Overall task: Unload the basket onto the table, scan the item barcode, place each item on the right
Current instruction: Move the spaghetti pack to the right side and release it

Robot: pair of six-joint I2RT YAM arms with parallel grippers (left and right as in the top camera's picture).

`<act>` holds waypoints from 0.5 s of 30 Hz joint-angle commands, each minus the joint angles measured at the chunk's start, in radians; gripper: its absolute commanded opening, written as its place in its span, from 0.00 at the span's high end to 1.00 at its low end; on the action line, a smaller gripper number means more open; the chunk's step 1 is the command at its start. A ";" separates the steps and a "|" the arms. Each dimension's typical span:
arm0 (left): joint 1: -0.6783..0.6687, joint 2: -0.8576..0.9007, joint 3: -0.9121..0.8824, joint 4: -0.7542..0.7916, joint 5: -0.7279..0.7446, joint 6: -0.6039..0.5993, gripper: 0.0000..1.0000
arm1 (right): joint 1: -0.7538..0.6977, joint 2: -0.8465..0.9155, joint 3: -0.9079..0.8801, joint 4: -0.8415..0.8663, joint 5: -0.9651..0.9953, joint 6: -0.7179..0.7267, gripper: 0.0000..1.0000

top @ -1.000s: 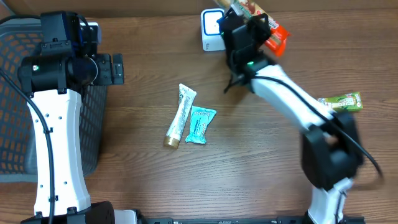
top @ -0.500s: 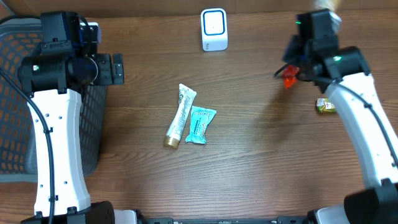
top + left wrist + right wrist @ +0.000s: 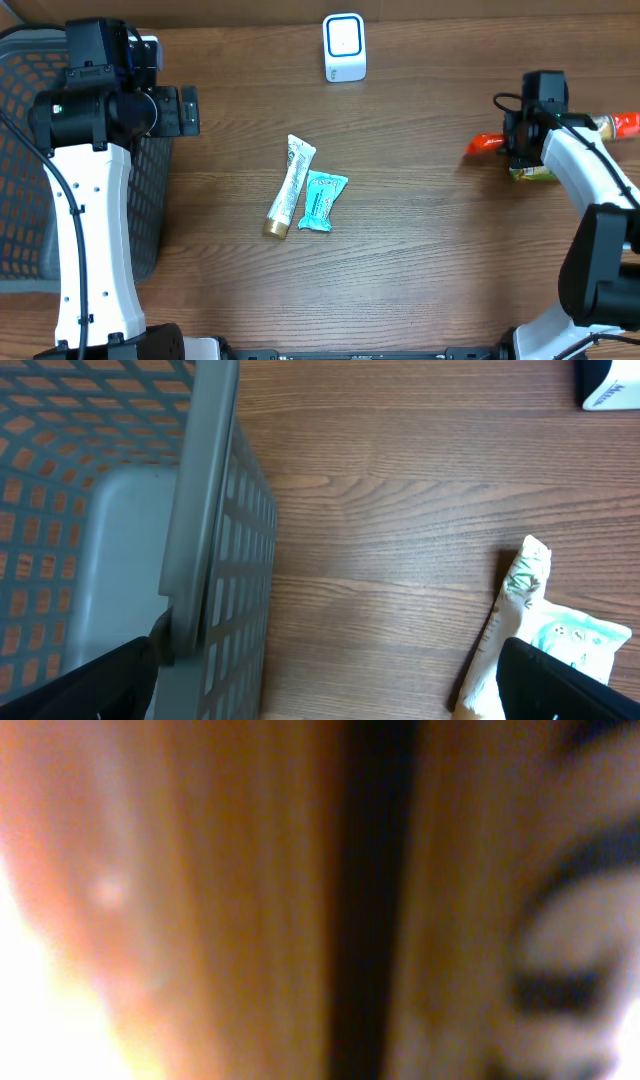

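Right hand [image 3: 524,140]: pressed together on the orange snack packet [image 3: 484,144], pinching it near mid-length. One end sticks out to the left. A red end shows to the right, past the arm. The pair sits at the right edge of the tabletop [image 3: 420,260]. I cannot tell whether the packet is lifted clear of the surface. The right wrist view gives only an orange blur.

Handling (judgement): light, thin film wrapper, soft and crinkly. The gloss suggests it is slippery, and the contents could crush, so use a moderate pinch. Best hold is across the flat middle or a sealed edge, leaving the printed faces bare. No barcode is visible from here.

Look: long, narrow, orange-red.

Outward:
- Green packet [image 3: 533,174] lies just beside the wrist.
- Scanner [image 3: 344,47] stands far centre, well apart to the left.
- Tube [image 3: 290,187] and teal sachet [image 3: 322,200] lie touching at centre.
- Basket [image 3: 25,150] is at the left.
- Left hand [image 3: 325,670] is spread wide and empty, by the basket rim.
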 commanded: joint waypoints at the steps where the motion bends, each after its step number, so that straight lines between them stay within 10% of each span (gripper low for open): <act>1: 0.006 0.009 0.009 0.003 0.009 0.015 0.00 | -0.024 -0.023 0.013 0.030 0.105 0.031 0.96; 9: 0.005 0.009 0.009 0.003 0.009 0.015 0.00 | -0.030 -0.025 0.016 0.037 0.104 -0.145 0.36; 15: 0.005 0.009 0.009 0.003 0.009 0.015 0.01 | -0.030 -0.076 0.067 0.031 -0.031 -0.557 0.08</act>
